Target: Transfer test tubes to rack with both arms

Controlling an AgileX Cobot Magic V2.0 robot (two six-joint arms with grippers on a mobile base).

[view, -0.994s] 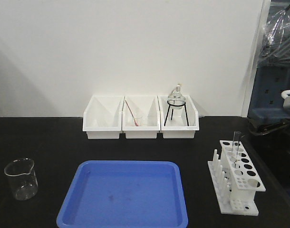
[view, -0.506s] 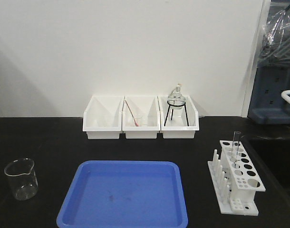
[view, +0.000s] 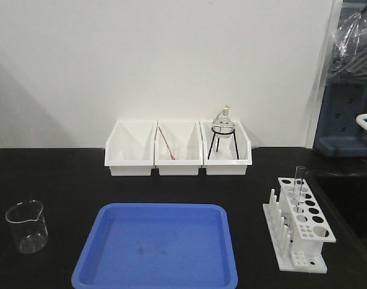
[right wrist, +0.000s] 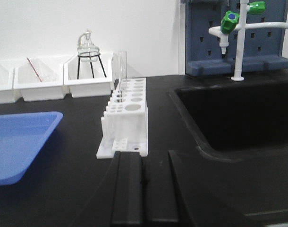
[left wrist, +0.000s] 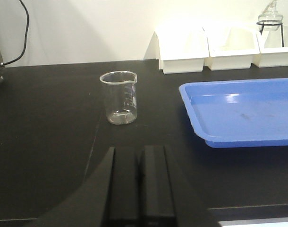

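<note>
Plain white wall [view: 171, 60] behind black bench [view: 69, 180], sink [right wrist: 238, 113] rt.

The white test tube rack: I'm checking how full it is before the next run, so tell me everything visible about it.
The small white plastic test tube rack stands upright on the black benchtop, right of the blue plastic tray and apart from it. Its top plate has two rows of round holes, and upright pegs line its left side. One slender clear glass test tube stands upright in a far-end hole; the other visible holes look empty. In the right wrist view it sits beside the black sink. Neither gripper touches it.
</note>
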